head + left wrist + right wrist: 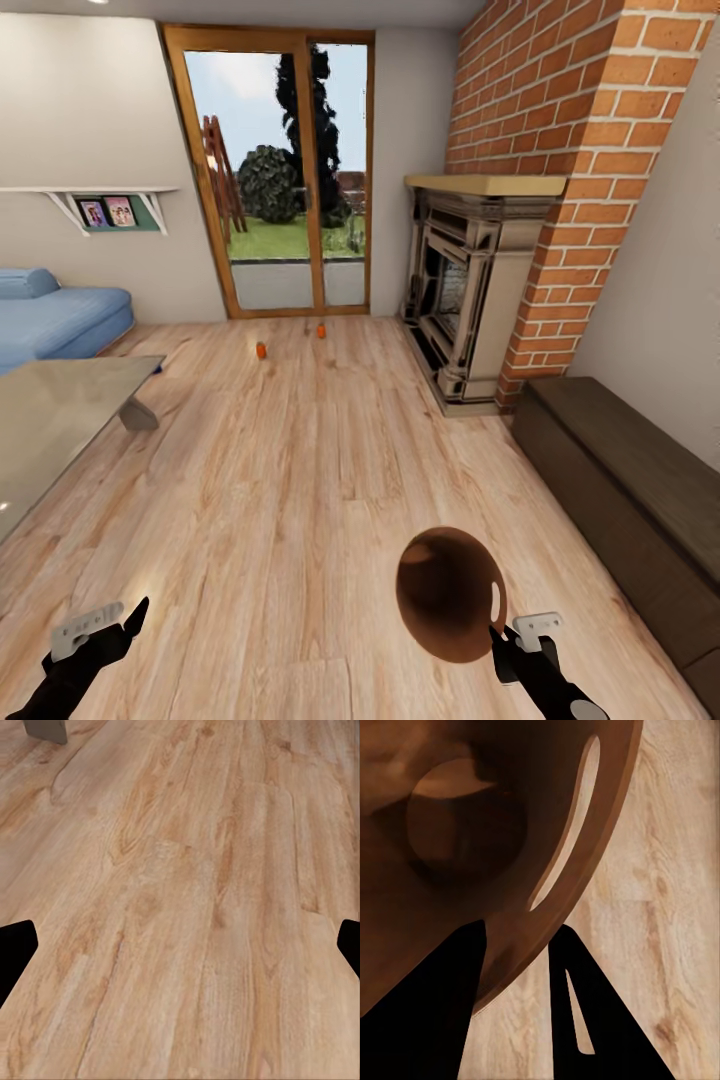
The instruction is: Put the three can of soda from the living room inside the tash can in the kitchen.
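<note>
While both arms reach low and forward over the wood floor (300,470), the right pincer (505,640) is clamped on the rim of the single brown bin (450,595), one finger inside and one outside. The left pincer (135,618) hangs with its fingers spread apart, holding nothing. Two orange cans (260,350) (321,329) stand far ahead on the floor near the glass doors (275,170).

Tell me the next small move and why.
Probably roll forward toward the two orange cans on the floor by the glass door: they lie far ahead, the right end effector already grips the bin, and the left end effector is open.
</note>
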You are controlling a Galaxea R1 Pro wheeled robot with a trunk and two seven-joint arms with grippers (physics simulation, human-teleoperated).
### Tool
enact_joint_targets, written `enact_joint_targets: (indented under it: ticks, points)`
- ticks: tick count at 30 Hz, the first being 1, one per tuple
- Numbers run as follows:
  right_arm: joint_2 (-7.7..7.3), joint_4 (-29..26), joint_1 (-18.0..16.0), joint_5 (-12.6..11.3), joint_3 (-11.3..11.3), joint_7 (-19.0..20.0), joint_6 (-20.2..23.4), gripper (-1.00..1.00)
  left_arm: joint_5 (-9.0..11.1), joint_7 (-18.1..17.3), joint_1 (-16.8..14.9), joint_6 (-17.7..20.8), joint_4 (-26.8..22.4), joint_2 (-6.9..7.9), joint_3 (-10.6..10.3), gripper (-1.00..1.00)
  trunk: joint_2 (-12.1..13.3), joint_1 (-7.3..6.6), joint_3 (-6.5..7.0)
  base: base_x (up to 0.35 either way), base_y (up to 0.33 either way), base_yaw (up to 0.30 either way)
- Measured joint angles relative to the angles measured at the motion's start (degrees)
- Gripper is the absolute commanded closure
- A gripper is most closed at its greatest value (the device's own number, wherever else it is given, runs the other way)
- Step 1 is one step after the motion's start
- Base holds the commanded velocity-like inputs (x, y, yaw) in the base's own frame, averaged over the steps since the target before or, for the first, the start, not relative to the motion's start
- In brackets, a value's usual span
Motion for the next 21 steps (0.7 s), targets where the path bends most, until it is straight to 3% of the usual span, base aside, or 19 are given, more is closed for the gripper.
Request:
enact_joint_targets:
  ticks: [21]
  points:
    - [0.0,-0.01,0.0,0.37,0.21,0.01,0.0,1.0,0.0,0.0,0.03,0.0,-0.02,0.0,-0.02,-1.0,0.0,0.0,-0.13,0.314,0.171,-0.02]
